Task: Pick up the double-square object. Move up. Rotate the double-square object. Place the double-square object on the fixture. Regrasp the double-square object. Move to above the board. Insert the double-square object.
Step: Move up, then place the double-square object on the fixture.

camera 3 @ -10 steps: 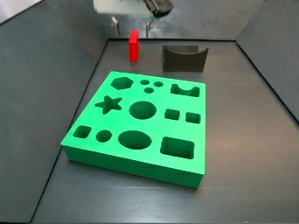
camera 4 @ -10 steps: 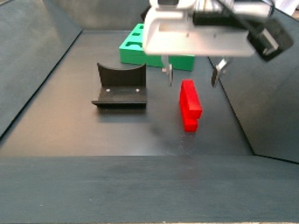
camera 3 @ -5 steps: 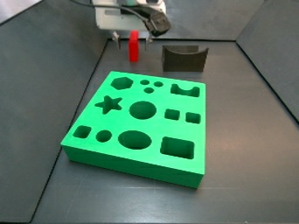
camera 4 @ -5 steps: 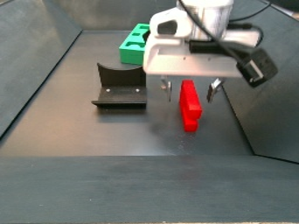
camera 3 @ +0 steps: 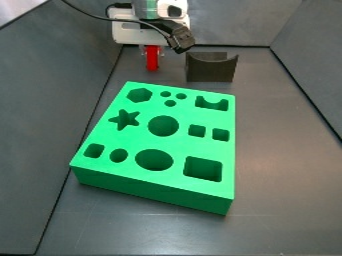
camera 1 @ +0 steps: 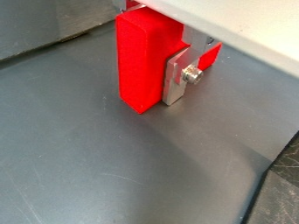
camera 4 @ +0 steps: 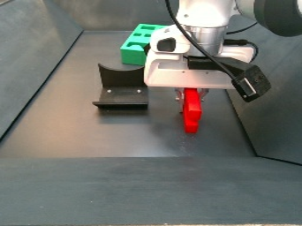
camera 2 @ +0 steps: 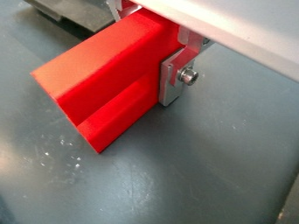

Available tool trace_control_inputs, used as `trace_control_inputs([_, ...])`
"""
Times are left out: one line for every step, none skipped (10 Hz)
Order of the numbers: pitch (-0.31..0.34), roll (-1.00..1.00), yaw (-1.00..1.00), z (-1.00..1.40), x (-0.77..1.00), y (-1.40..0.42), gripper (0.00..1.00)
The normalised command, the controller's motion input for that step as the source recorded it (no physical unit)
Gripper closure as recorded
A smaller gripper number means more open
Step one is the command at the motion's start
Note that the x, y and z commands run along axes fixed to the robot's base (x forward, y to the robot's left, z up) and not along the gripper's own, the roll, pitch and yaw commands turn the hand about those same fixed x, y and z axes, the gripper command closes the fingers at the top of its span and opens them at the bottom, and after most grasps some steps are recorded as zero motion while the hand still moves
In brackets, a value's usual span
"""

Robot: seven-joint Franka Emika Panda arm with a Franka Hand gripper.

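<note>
The double-square object is a small red stepped block standing on the dark floor, right of the fixture; it also shows in a side view. My gripper is down over it, with the fingers on either side of its upper part. In both wrist views the red block fills the space at the jaws, and one silver finger lies flat against its side. The other finger is hidden behind the block. The gripper looks shut on it.
The green board with its many cut-outs lies in the middle of the floor, and its corner shows in a side view. The dark fixture stands beside the block. Grey walls close in the floor on all sides.
My gripper has come down from above the red block until its fingers stand around it, and the fingers have drawn in against it. The block has not moved.
</note>
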Motion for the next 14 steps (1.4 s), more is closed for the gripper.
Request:
trace_control_inputs([0.009,0.00,0.00,0.82,-0.01,0.00,1.00])
trace_control_inputs([0.030,0.00,-0.01,0.72,-0.03,0.00,1.00])
trace_control_inputs([0.037,0.01,-0.01,0.60,-0.03,0.01,1.00])
trace_control_inputs([0.045,0.02,-0.01,0.41,-0.02,0.01,1.00])
trace_control_inputs([0.044,0.03,-0.02,0.26,-0.02,0.01,1.00])
trace_control_inputs([0.000,0.00,0.00,1.00,0.00,0.00,1.00])
trace_control_inputs([-0.019,0.01,0.00,1.00,0.01,0.00,1.00])
trace_control_inputs([0.006,0.01,-0.01,1.00,0.00,0.00,1.00])
trace_control_inputs([0.013,0.02,-0.01,1.00,-0.01,0.00,1.00])
trace_control_inputs([0.022,0.03,-0.02,1.00,-0.01,0.01,1.00])
trace_control_inputs([0.023,0.03,-0.03,1.00,-0.02,0.01,1.00])
trace_control_inputs([0.027,0.04,-0.03,1.00,-0.02,0.01,1.00])
trace_control_inputs([0.032,0.04,-0.02,1.00,-0.03,0.01,1.00])
trace_control_inputs([0.034,0.04,-0.02,0.88,-0.02,0.01,1.00])
